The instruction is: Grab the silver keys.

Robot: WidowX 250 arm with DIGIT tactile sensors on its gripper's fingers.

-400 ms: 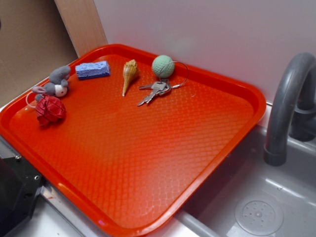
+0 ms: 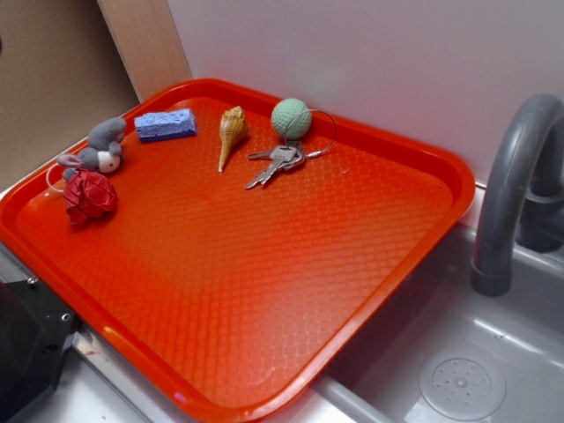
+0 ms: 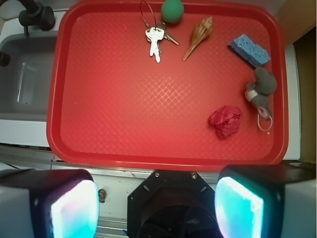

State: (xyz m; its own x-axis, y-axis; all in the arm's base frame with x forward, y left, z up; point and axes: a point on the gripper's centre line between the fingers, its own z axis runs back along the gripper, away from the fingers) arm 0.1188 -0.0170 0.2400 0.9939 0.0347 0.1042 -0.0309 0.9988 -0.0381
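The silver keys (image 2: 277, 162) lie flat on the red tray (image 2: 264, 291) near its far edge, their thin wire ring looping beside a pale green ball (image 2: 291, 118). In the wrist view the silver keys (image 3: 155, 39) show at the top, far from my gripper (image 3: 157, 208). The gripper hangs high above the counter just off the tray's near rim (image 3: 163, 161). Its two pale fingertips (image 3: 74, 210) stand wide apart with nothing between them. The exterior view shows none of the gripper's fingers.
On the tray also lie a tan seashell (image 2: 231, 132), a blue sponge (image 2: 165, 124), a grey plush mouse (image 2: 99, 148) and a crumpled red lump (image 2: 88, 196). A grey sink (image 2: 467, 370) with a faucet (image 2: 515, 185) adjoins the tray's right side.
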